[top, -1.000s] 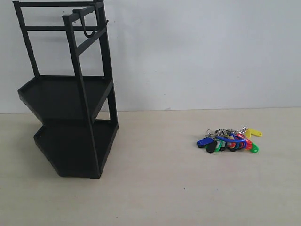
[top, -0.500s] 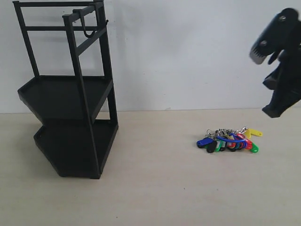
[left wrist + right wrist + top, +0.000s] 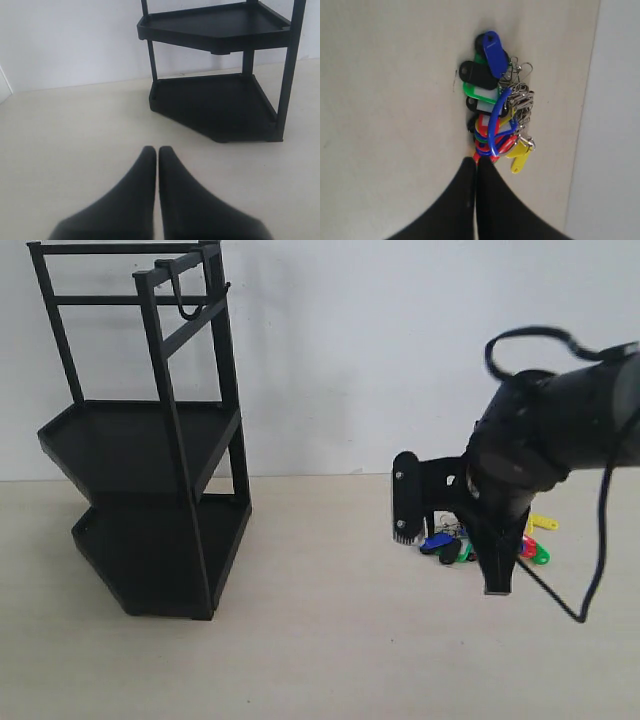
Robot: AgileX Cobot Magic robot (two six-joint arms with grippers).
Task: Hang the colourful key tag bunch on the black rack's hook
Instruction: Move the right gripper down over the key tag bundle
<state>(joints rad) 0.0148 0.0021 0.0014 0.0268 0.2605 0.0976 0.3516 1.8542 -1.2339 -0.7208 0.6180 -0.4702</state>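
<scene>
The colourful key tag bunch (image 3: 441, 544) lies on the table, partly hidden behind my right arm in the exterior view. My right gripper (image 3: 497, 582) points down just in front of it. In the right wrist view the bunch (image 3: 492, 102) is spread flat with its blue loop on top, and the right gripper (image 3: 476, 162) is shut and empty, its tips just short of the red and yellow tags. The black rack (image 3: 150, 455) stands far left with the hook (image 3: 186, 302) on its top bar. My left gripper (image 3: 157, 151) is shut and empty, low before the rack (image 3: 220, 107).
A white wall runs close behind the rack and the tags. A black cable (image 3: 590, 570) loops down from my right arm. Bare beige tabletop (image 3: 320, 640) lies between rack and bunch.
My right arm has swung in from the upper right and come down over the key tag bunch; one second ago it was out of view. Rack and bunch have not moved.
</scene>
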